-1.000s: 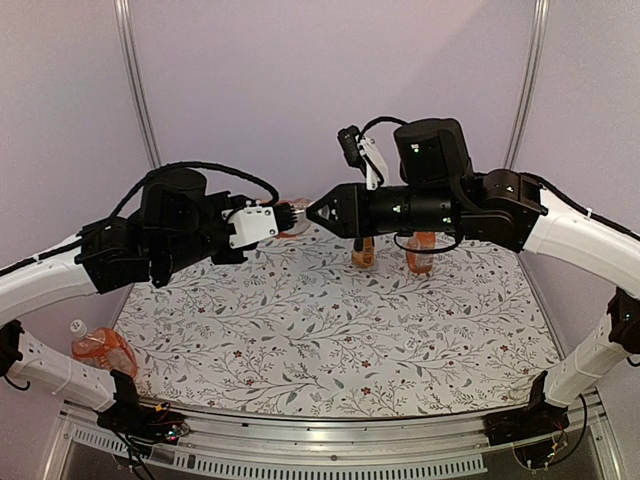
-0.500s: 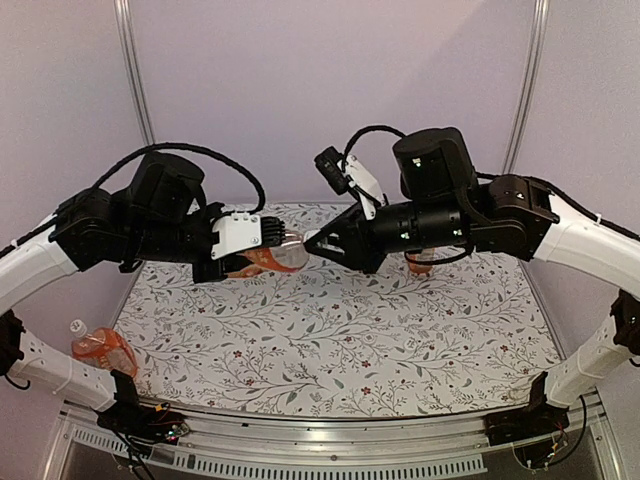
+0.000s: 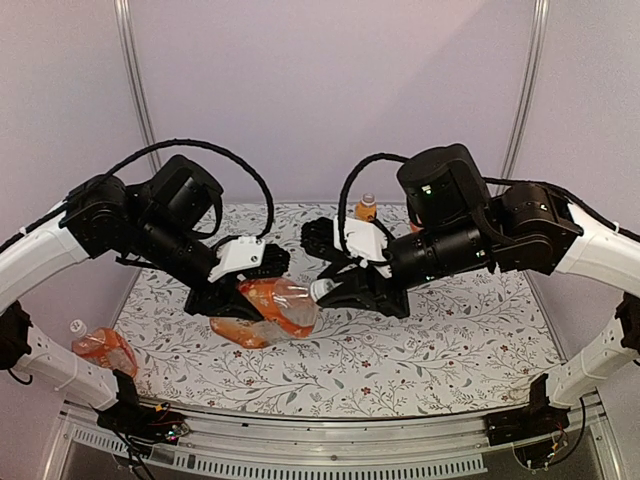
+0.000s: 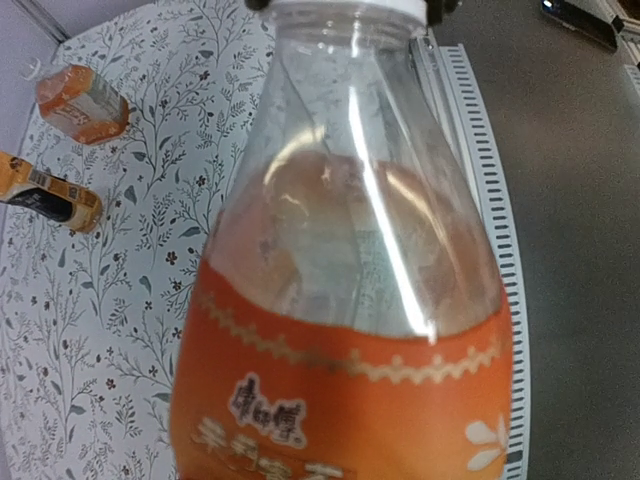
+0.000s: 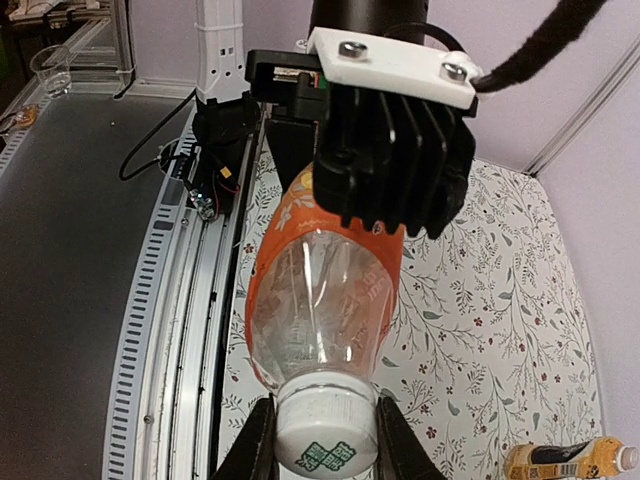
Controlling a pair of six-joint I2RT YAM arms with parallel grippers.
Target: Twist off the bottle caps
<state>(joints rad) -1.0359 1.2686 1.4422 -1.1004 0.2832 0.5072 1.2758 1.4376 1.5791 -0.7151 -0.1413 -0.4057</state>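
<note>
Currently a squat bottle (image 3: 268, 312) is held above the near middle of the counter (image 3: 450, 340), clamped in the left jaws, its white cap (image 5: 325, 432) pinched by the right jaws, so an unscrewing twist is needed.

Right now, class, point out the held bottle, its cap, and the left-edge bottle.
Held bottle (image 3: 262, 318), top view, orange label.
Cap (image 5: 326, 448), right wrist view, printed top.
Left-edge bottle (image 3: 100, 350), top view, orange body.

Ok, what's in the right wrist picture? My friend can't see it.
The right gripper pinches the white cap of an orange-drink bottle pointing at the camera. The left gripper holds the bottle's body above a flowery tablecloth. Another bottle lies at the bottom right corner.
</note>
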